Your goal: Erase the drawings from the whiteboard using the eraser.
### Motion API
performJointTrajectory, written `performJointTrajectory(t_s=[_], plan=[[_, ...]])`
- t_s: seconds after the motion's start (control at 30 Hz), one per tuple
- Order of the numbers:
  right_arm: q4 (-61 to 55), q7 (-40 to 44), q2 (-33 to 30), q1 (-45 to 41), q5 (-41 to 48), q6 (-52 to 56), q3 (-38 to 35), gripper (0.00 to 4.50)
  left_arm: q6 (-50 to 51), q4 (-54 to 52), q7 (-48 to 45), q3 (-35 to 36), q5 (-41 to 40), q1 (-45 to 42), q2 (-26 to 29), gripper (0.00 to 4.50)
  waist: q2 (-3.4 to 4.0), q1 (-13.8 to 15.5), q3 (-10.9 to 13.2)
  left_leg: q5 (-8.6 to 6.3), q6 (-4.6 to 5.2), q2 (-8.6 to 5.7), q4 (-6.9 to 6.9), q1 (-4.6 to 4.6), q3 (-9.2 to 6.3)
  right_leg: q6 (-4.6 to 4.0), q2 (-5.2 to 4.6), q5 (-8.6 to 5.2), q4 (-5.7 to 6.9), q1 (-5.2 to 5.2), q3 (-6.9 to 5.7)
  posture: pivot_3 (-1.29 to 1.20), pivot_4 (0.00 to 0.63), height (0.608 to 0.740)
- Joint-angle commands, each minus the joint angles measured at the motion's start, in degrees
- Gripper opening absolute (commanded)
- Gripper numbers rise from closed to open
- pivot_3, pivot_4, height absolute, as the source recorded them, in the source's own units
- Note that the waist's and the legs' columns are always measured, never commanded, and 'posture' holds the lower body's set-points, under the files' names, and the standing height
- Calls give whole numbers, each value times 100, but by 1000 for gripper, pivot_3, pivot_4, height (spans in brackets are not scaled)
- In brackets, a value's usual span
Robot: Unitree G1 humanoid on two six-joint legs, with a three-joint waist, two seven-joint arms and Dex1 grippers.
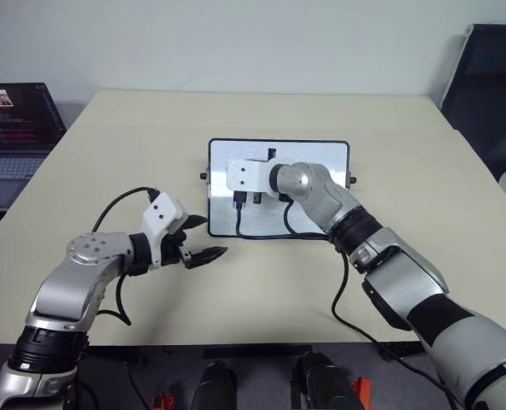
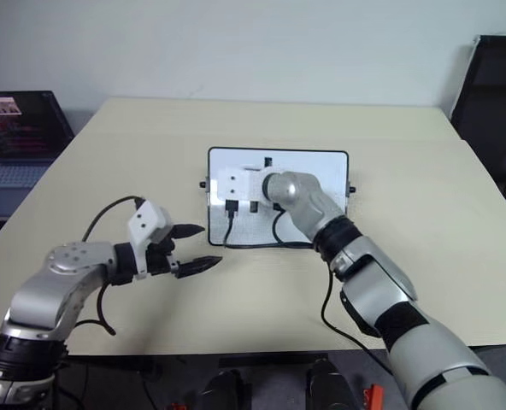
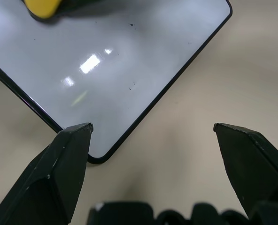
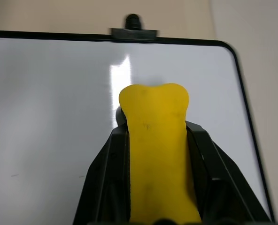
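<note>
Right wrist view showed the right gripper [image 4: 154, 140] clamped on the eraser [image 4: 155, 154], its yellow block squeezed between both black fingers and poking out past their tips over the whiteboard [image 4: 50, 117]. The board lay flat on the table [image 1: 108, 145], its surface white with only faint specks. The left gripper [image 1: 200, 239] hovered with jaws wide apart, holding nothing, just beside the board's near corner.

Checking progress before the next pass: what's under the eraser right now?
Clean white whiteboard shows around the eraser, which the right gripper holds. No red drawings show there; the patch beneath the eraser is covered.
</note>
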Motion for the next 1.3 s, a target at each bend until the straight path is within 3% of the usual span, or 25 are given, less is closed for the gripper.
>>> performJointTrajectory(t_s=[0.03,0.2,0.37,0.6,0.83,0.97,1.1,1.2,1.3], plan=[[55,404,-179,52,-107,31,87,1141,-70,-80,41,168,-48,-111,17,4500,0,-1,0,0,0,0,0,0,0,1,0,-1,-2,1,0,0,150,740],[-377,1160,-385,324,-124,152,239,1141,-51,-90,53,162,-58,-125,17,4500,0,2,0,0,0,0,-4,0,0,8,0,-6,-1,3,0,0,150,740],[-65,163,-360,47,-256,12,17,1141,-36,-80,56,127,-63,-185,11,4500,0,4,0,0,0,0,-1,2,0,2,0,-1,6,1,0,0,150,740],[-398,1368,-660,378,-200,116,325,1141,-27,-62,52,106,-66,-238,6,4500,-2,45,-2,0,0,-2,1,2,0,0,-1,0,2,5,0,0,150,740],[-278,253,-413,185,-228,-18,-3,1140,-64,-50,81,105,-47,-278,-22,4500,-2,28,-1,1,0,-1,0,4,0,0,0,0,5,3,1,0,150,740],[-455,249,-545,231,-16,106,-251,1140,-173,51,130,131,-45,-404,-126,4500,-1,47,-1,1,0,-1,1,4,0,-4,0,3,5,3,1,0,150,740],[-2176,673,-662,1008,835,1056,-1114,1140,-293,144,63,41,-94,-661,-322,4500,-2,100,-1,1,0,-2,2,-6,-1,0,0,1,-4,4,0,0,150,740],[-4182,860,-837,1903,1317,2374,-1839,1140,-342,160,-41,-63,-137,-910,-476,4500,1,114,0,1,-1,-2,-1,-39,-9,43,0,6,-6,-8,-6,0,150,740],[-6218,682,-777,2989,1781,3914,-2797,1140,-387,155,-249,-244,-182,-1192,-619,4500,5,138,3,-5,-8,-2,-15,-42,-16,32,0,3,-1,-14,-15,0,150,740]])
